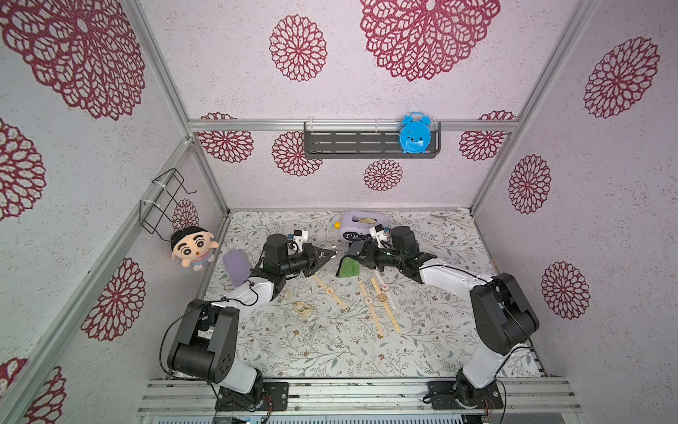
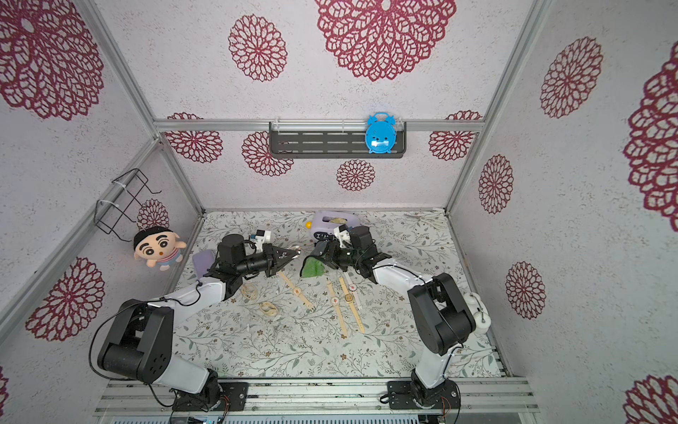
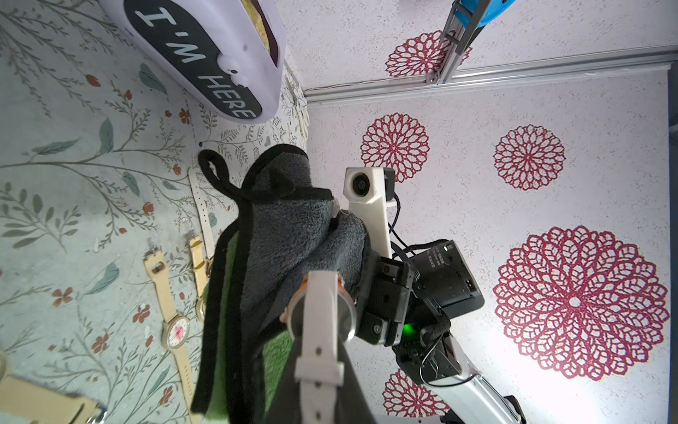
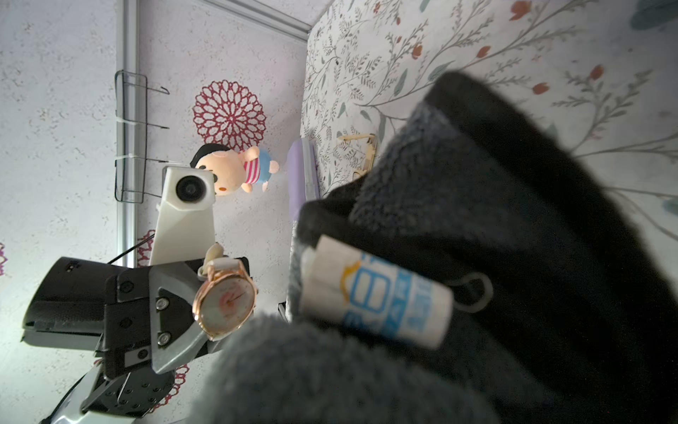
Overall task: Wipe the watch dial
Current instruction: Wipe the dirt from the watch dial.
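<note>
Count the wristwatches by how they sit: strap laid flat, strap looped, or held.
Wristwatches with strap laid flat on the floral table: 4
Wristwatches with strap looped: 2
White-strapped rose-gold wristwatch held in left pincer: 1
Total: 7

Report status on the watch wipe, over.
Left end effector shut on watch, dial toward cloth. Right end effector shut on cloth. Cloth near dial, contact unclear. Nothing between them.

From my seat the watch [image 4: 225, 306] has a shiny rose-gold metal rim, glossy glass and a smooth white strap. The cloth [image 3: 290, 235] is fluffy grey terry with a smooth tag [image 4: 374, 293]. The walls [image 1: 348, 99] look rough, the tablecloth [image 1: 330, 348] matt.
</note>
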### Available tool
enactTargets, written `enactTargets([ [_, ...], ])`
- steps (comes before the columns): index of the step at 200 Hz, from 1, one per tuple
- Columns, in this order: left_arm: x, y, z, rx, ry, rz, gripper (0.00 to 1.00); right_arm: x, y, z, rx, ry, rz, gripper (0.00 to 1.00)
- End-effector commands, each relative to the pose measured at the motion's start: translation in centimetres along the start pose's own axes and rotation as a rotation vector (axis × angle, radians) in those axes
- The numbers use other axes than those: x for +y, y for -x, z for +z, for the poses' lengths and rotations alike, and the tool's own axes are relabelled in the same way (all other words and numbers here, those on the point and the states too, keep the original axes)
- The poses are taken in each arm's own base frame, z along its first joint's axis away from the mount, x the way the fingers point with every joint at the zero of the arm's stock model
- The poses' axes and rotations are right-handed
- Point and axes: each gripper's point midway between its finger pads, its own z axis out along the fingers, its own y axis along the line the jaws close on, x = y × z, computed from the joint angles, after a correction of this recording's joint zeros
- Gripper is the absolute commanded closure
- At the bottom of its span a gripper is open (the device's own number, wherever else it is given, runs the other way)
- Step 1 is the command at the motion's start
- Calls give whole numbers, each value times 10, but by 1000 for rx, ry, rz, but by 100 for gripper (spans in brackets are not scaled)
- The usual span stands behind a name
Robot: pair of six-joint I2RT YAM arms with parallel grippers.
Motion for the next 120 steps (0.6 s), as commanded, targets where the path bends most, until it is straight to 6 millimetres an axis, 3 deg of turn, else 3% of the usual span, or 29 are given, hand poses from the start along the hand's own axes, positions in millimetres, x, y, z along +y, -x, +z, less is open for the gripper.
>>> enactTargets([
  [1,-14,-12,-6,80,-25,-56,100,37,13,2,-52,108,-79,100],
  [97,22,-29,-13,98,101,-72,100,93,6,26,-12,206,-119,100],
  [120,41,-28,-17,78,209,-70,100,104,1,25,-2,219,-124,100],
])
